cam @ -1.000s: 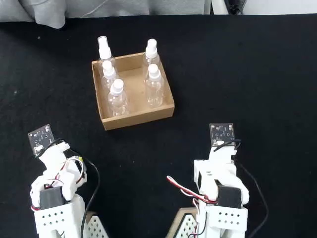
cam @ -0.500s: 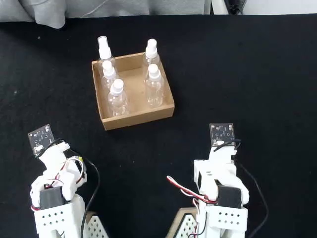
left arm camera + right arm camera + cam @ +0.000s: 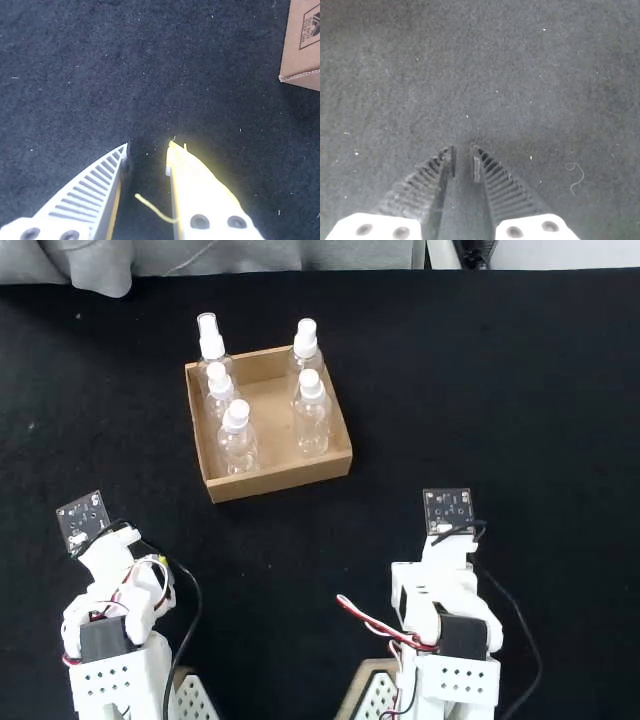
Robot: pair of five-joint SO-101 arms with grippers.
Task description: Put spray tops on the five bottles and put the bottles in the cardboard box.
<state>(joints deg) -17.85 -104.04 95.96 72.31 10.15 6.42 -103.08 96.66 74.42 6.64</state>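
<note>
The cardboard box (image 3: 330,462) sits left of the table's middle, toward the back. Several clear bottles with white spray tops stand upright in it: one at the back left (image 3: 211,342), one at the back right (image 3: 305,344), and others (image 3: 219,390) (image 3: 237,432) (image 3: 312,408) nearer the front. My left gripper (image 3: 147,146) hangs just over the black cloth, slightly open and holding nothing, with a corner of the box (image 3: 300,45) off to one side. My right gripper (image 3: 463,149) is shut, low over bare cloth. Both arms (image 3: 115,580) (image 3: 445,575) are folded back near the front edge.
Black cloth (image 3: 500,390) covers the table. Grey fabric (image 3: 90,265) lies along the back edge at the left. The arm bases (image 3: 110,680) (image 3: 450,680) stand at the front edge. Open cloth stretches to the right of the box and between it and the arms.
</note>
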